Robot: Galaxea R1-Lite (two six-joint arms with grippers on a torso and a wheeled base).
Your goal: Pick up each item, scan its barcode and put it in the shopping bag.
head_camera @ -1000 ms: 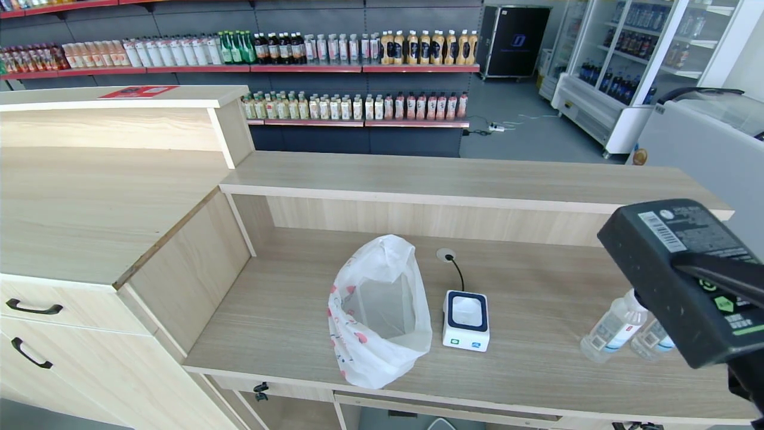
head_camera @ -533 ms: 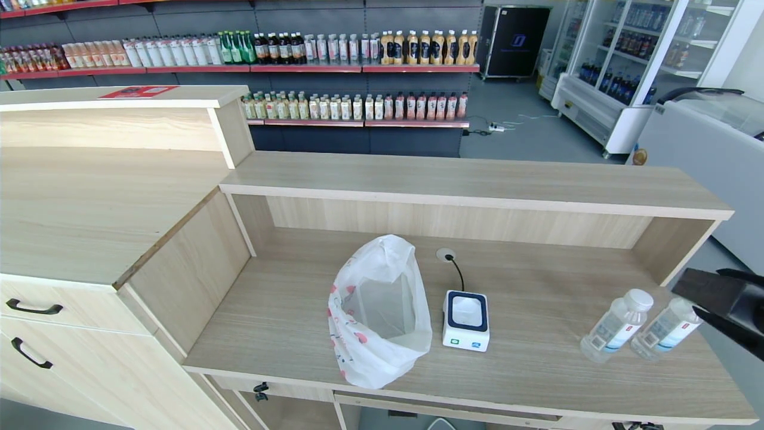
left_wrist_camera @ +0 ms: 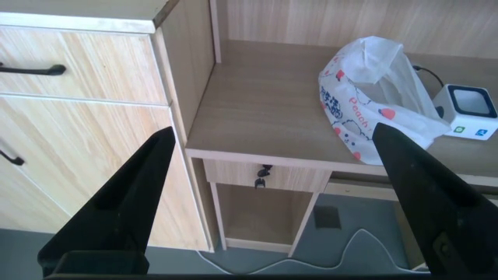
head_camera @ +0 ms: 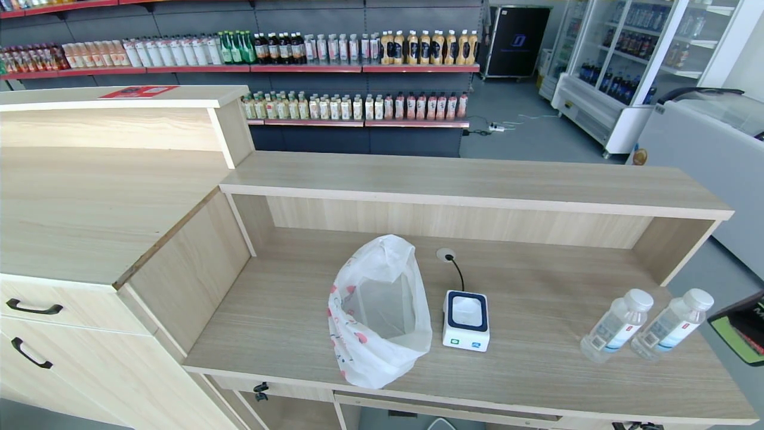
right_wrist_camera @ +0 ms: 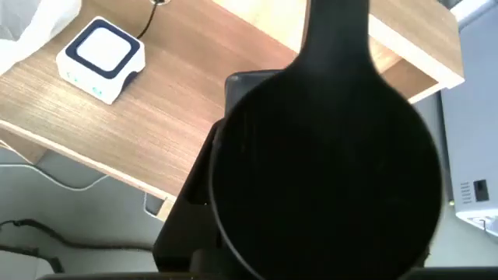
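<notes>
Left gripper [left_wrist_camera: 274,129]: fingers spread wide, holding nothing, out before the worktop's [head_camera: 537,370] front-left corner. Right arm [head_camera: 740,327] sits off the right edge; its gripper is closed on a dark object. First water bottle [head_camera: 616,325] and second water bottle [head_camera: 672,324] stand side by side near the front-right corner. Shopping bag [head_camera: 379,310] stands at front centre, with the barcode scanner [head_camera: 466,319] just beside it.
</notes>
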